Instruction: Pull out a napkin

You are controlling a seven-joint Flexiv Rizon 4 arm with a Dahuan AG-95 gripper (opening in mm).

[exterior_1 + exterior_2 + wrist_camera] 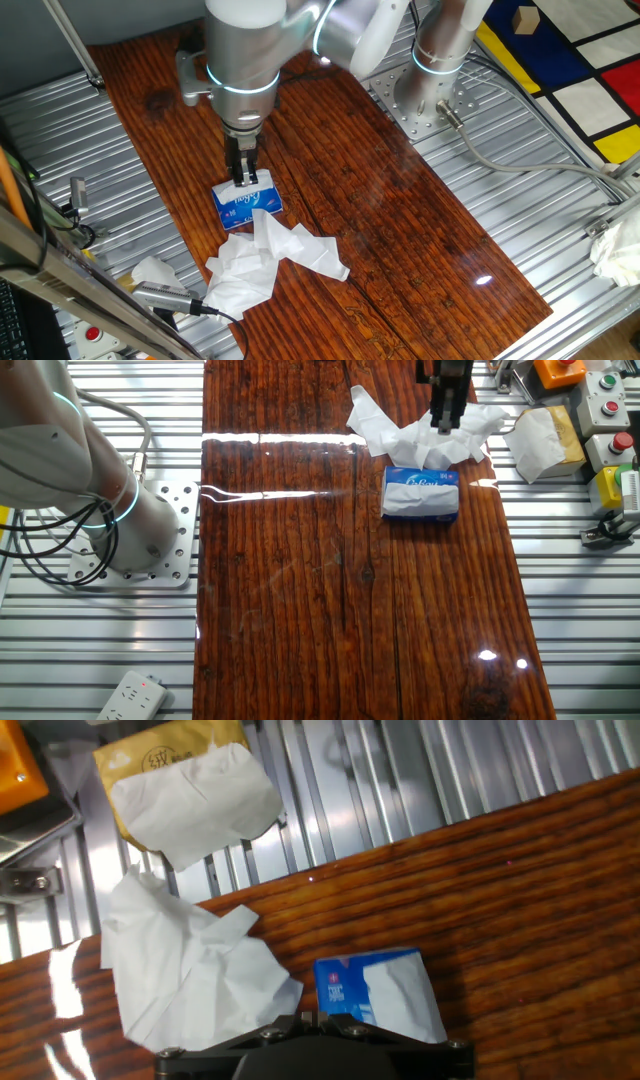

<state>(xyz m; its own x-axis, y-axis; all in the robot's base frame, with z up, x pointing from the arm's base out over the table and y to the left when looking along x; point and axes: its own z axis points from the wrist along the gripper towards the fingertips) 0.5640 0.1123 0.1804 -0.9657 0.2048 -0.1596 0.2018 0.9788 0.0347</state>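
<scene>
Fingers: your gripper (243, 180) hangs just above the blue pack (246, 204); it grips nothing.
Napkin: crumpled white napkin (265, 262) lies on the wooden table (400, 230), touching the pack.

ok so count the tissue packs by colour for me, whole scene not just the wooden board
blue pack: 1
yellow pack: 1
total: 2
</scene>
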